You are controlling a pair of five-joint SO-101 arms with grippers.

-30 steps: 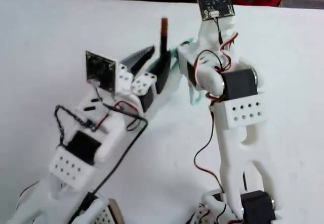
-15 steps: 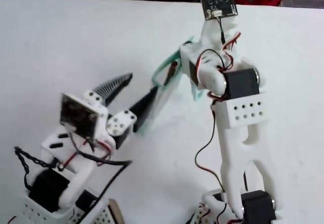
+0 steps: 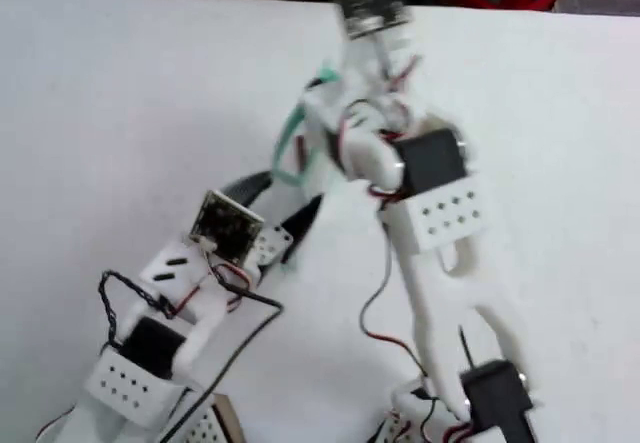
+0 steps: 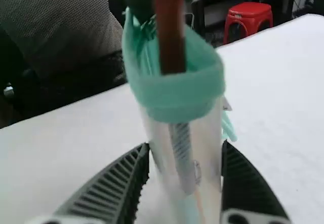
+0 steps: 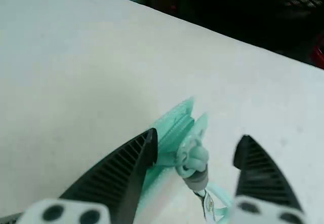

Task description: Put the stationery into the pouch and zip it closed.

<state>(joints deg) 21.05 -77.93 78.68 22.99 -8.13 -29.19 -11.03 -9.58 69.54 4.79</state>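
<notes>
Pouch (image 4: 172, 92) is held up by the right jaws, with a pen (image 4: 169, 37) poking out of its open mouth. Left jaws are wide apart and straddle its lower body. Right jaws hold its upper end, near the zip pull (image 5: 192, 158). Risks we see: only the right jaws hold the pouch, so tugging the pull could tip it and spill the pen. The protruding pen may also block the zip.

High cam overhead; wrist cams close, share pouch (image 4: 172, 90).
</notes>
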